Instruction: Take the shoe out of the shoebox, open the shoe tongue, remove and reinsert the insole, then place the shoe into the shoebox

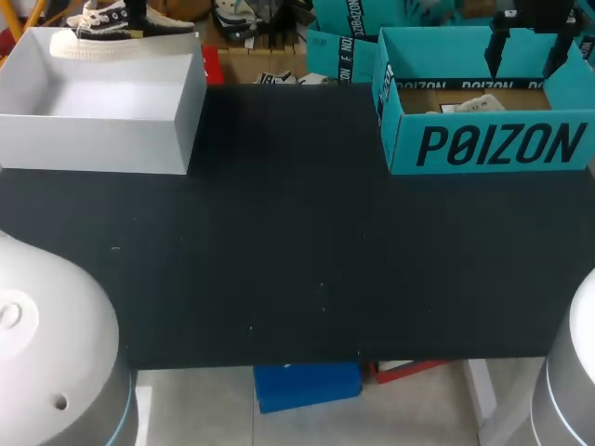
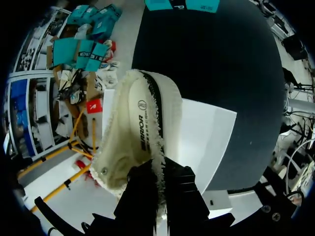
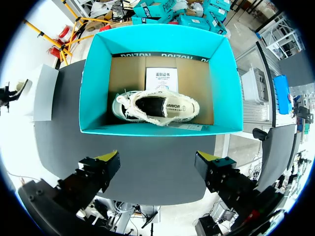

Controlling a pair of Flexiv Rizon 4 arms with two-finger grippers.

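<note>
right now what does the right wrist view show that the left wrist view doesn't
Only the right wrist view: the boxed shoe lying inside the teal shoebox next to a white paper, with the right gripper open above the box.
Only the left wrist view: the sole of the held shoe, clamped in the left gripper over the white box.
Both: the dark table, the shoebox and the white box.

Two shoes (image 1: 93, 32) (image 3: 157, 107), two open boxes (image 1: 93, 139) (image 1: 493, 144)
</note>
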